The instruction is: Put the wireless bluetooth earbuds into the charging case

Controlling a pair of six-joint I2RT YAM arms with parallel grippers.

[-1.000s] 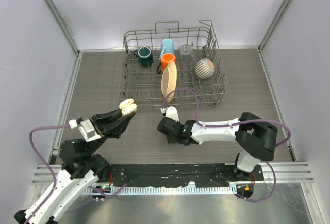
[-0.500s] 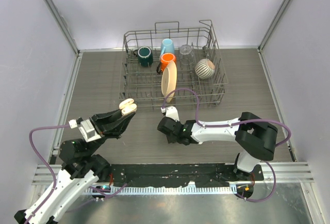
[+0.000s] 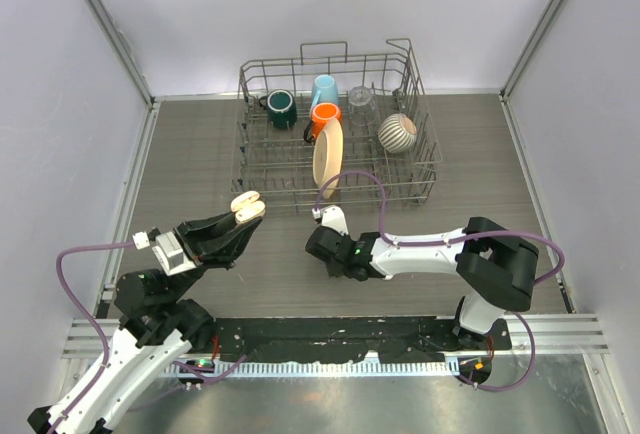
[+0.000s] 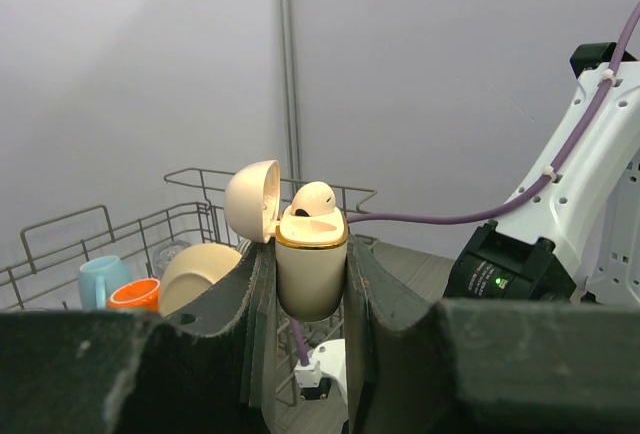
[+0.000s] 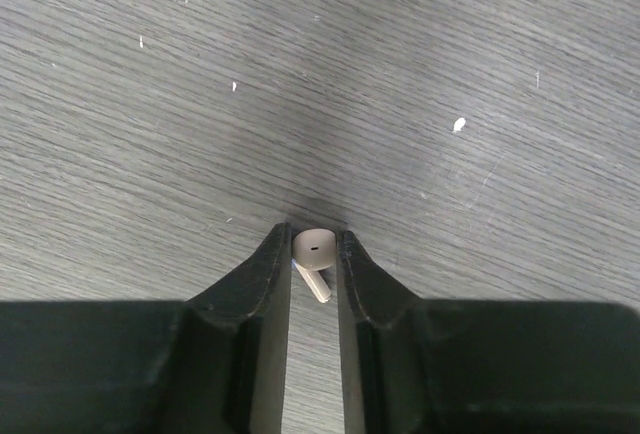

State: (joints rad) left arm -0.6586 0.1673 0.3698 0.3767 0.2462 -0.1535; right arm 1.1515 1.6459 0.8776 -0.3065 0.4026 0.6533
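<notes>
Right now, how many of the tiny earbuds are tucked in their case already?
Done: one cream plastic earbud sits in the open, gold-rimmed cream charging case, which the left gripper holds upright. In hand: the right gripper looks closed around a second white earbud down on the grey wooden table. Left: lift it, slot it into the case, and close the lid.

No readable text in any view.
You will find no labels, brands, numbers or signs here.
</notes>
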